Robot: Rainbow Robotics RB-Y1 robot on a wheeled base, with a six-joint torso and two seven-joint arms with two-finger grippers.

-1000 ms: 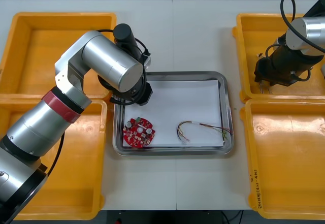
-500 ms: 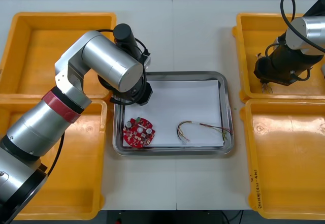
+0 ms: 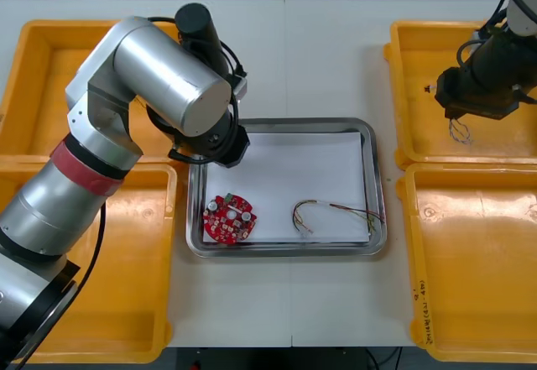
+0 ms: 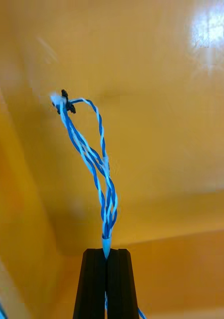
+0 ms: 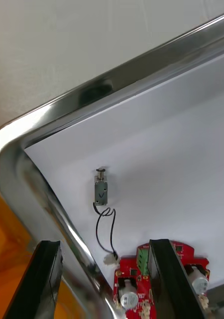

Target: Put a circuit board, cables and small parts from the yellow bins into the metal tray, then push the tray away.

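Right gripper point(image 4: 107, 251) hangs over the far right yellow bin point(image 3: 409, 93), its black fingers pressed tight on a twisted blue and white cable point(image 4: 94, 159). The cable runs out from the fingertips in one long loop to a small black end. In the front view the cable point(image 3: 461, 132) dangles below that gripper point(image 3: 457, 120), inside the bin's walls and nearer its near wall than its far one. Whether the tip touches the bin floor cannot be told.

Left gripper point(image 5: 104, 245) is over the far left corner of the metal tray point(image 3: 375, 181), fingers point(image 5: 160, 269) spread wide. One finger is above the tray's left rim, the other above the round red circuit board point(image 5: 164, 286). Between them, on the white lining just inside the rim, lies a small metal part point(image 5: 101, 191) with a thin black lead curling towards the board.

From the front, the circuit board point(image 3: 230, 218) sits in the tray's near left corner, close to both rims. A red and yellow cable point(image 3: 331, 213) lies along the near right side, one end reaching the right rim. The tray's middle and far right are bare white. Bare table point(image 3: 327, 59) lies beyond the tray's far rim, between the two far bins.
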